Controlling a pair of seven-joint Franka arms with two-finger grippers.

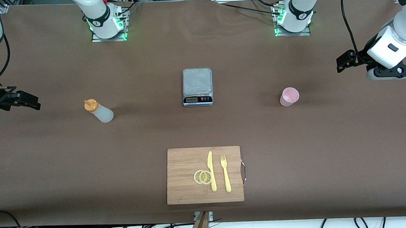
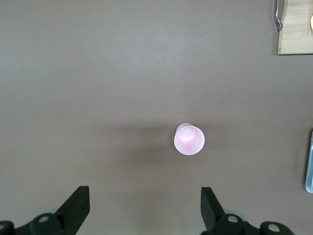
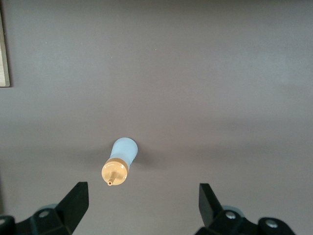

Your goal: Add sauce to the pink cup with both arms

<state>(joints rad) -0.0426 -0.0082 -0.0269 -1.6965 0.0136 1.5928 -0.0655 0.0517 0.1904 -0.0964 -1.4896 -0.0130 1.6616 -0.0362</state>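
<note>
The sauce bottle point(image 1: 98, 111), whitish with an orange nozzle cap, stands upright on the brown table toward the right arm's end. It also shows in the right wrist view point(image 3: 120, 161). My right gripper point(image 1: 32, 101) point(image 3: 143, 203) hangs open and empty over the table, apart from the bottle. The pink cup point(image 1: 289, 96) stands upright and looks empty toward the left arm's end. It also shows in the left wrist view point(image 2: 189, 139). My left gripper point(image 1: 342, 63) point(image 2: 145, 205) hangs open and empty over the table, apart from the cup.
A grey kitchen scale point(image 1: 197, 86) sits mid-table between bottle and cup. A wooden cutting board point(image 1: 181, 163) lies nearer the front camera, with a yellow knife point(image 1: 211, 171), a yellow fork point(image 1: 225, 173) and two lemon slices point(image 1: 203, 177) on it.
</note>
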